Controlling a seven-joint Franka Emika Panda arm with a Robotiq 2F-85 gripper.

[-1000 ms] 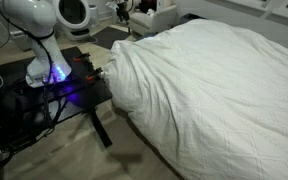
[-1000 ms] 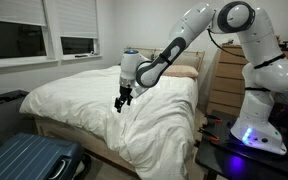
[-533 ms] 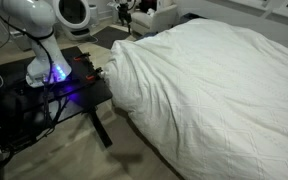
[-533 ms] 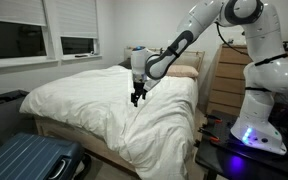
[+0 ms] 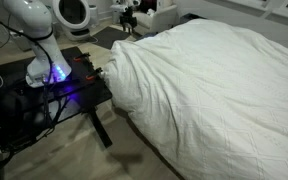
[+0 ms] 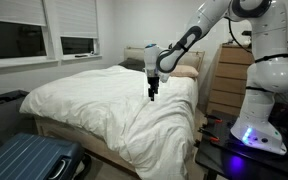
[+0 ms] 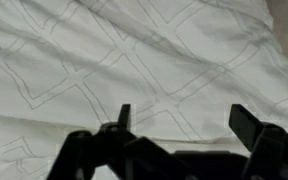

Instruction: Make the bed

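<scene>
The bed (image 6: pixel 89 105) lies beneath the spread jaws, not gripped.

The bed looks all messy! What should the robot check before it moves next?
1. Gripper open and empty: ok, fingers apart over bare fabric.
2. Gripper above the bed: ok, pointing down near the foot end.
3. Gripper touching the duvet: cannot tell.
4. Duvet smooth: not ok, bunched at the corner by the black table.
5. Blue suitcase out of the way: ok, on the floor, far from the gripper.
</scene>
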